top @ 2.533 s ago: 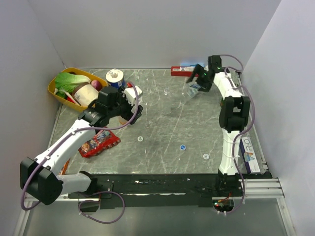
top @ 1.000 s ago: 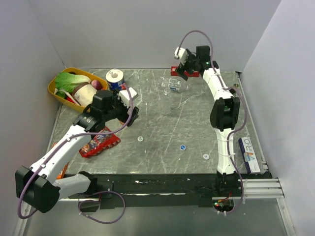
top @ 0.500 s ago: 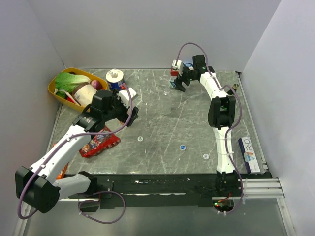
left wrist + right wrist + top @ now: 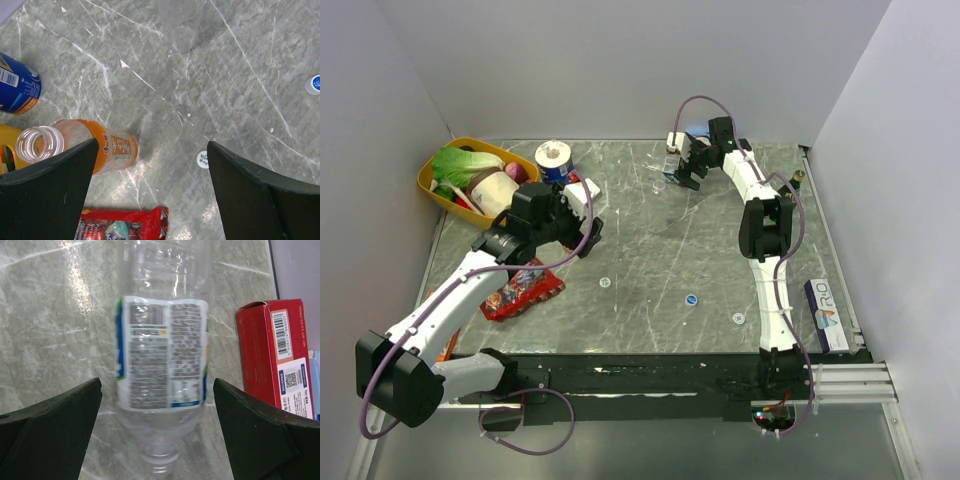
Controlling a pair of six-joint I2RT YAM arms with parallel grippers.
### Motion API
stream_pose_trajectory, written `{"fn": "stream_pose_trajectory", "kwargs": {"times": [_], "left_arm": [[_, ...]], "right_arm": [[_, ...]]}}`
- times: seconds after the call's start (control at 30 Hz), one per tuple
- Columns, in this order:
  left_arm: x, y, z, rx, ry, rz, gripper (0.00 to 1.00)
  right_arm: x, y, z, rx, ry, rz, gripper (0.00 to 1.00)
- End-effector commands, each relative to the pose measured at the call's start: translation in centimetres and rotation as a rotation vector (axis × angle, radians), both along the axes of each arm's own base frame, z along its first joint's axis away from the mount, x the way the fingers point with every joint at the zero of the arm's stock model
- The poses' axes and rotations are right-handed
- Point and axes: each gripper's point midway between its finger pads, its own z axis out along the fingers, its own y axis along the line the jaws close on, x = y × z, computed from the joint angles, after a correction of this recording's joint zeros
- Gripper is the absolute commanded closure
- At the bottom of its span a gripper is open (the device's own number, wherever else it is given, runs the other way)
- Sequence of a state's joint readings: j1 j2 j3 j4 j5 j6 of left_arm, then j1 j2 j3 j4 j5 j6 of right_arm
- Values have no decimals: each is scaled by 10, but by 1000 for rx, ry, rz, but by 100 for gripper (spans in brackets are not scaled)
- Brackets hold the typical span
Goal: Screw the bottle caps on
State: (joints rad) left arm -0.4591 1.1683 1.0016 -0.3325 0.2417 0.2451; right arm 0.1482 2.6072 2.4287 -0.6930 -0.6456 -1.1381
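The orange drink bottle (image 4: pixel 100 146) lies on its side with its open neck (image 4: pixel 38 145) to the left, and my left gripper (image 4: pixel 152 165) hangs open above it; the top view hides it under that gripper (image 4: pixel 578 230). One white cap (image 4: pixel 202 159) lies between the left fingers, also seen as the white cap (image 4: pixel 605 283) from above. A blue cap (image 4: pixel 691 298) and a second white cap (image 4: pixel 738 318) lie nearer the front. At the back, the water bottle (image 4: pixel 162 355) lies uncapped, neck toward the camera, between the open fingers of my right gripper (image 4: pixel 157 390), untouched.
A red box (image 4: pixel 272 350) lies right beside the water bottle. A blue can (image 4: pixel 15 85) stands by the yellow basket (image 4: pixel 432 185) of vegetables at the back left. A red snack packet (image 4: pixel 520 290) lies under the left arm. A white box (image 4: pixel 825 315) sits at the right edge.
The water bottle has gone from the right side to lying further left at the back. My right gripper has swung left and come down over it. The left arm has barely moved.
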Motion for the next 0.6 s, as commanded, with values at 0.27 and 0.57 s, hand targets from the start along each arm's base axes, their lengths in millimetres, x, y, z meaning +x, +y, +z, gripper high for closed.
{"fn": "stream_pose_trajectory", "kwargs": {"times": [0.27, 0.57], "left_arm": [[6, -3, 20, -1, -36, -21, 4], [5, -4, 20, 7, -40, -38, 4]], "right_arm": [[1, -1, -9, -101, -80, 120, 10], [-16, -4, -29, -190, -71, 246, 30]]}}
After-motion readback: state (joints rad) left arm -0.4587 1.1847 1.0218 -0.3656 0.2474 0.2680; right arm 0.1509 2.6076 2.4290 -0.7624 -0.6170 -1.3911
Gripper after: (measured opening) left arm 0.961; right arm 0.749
